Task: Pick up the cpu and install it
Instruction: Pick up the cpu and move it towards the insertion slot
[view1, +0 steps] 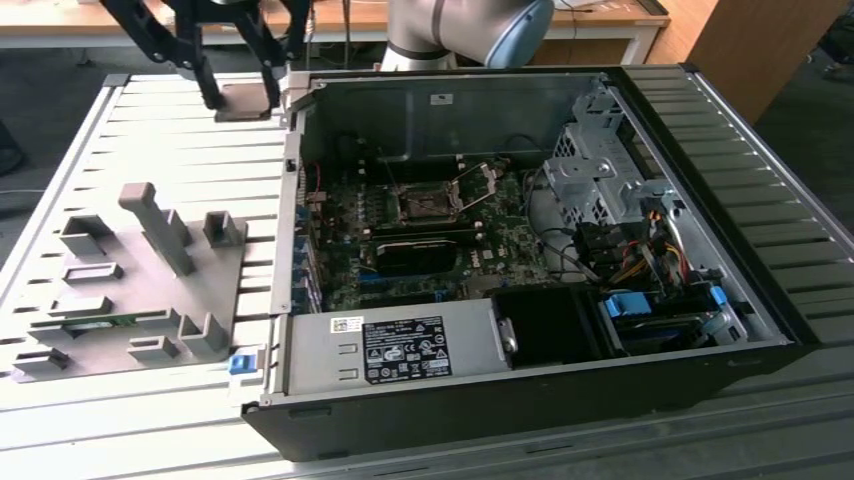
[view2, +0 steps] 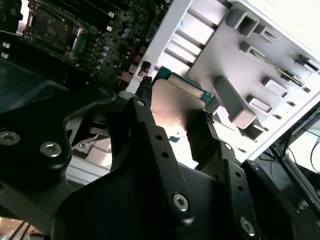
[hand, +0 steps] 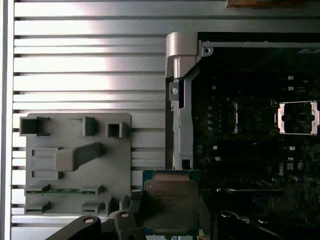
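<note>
- The gripper (view1: 243, 98) has its two black fingers (view2: 145, 120) closed on the cpu (view1: 248, 104), one finger on each of two opposite edges.
- In the second wrist view the cpu (view2: 180, 102) sits between the fingertips with its shiny metal top showing and a green rim at the far edge.
- In the exterior view the cpu hangs over the slatted table (view1: 160, 140), just outside the far corner of the open computer case (view1: 534, 400), on the exterior view's left.
- The socket (view1: 427, 205) on the motherboard is well apart from the cpu, and its metal frame stands open.
- The grey tray (view1: 134, 290) lies on the table beside the case.
</note>
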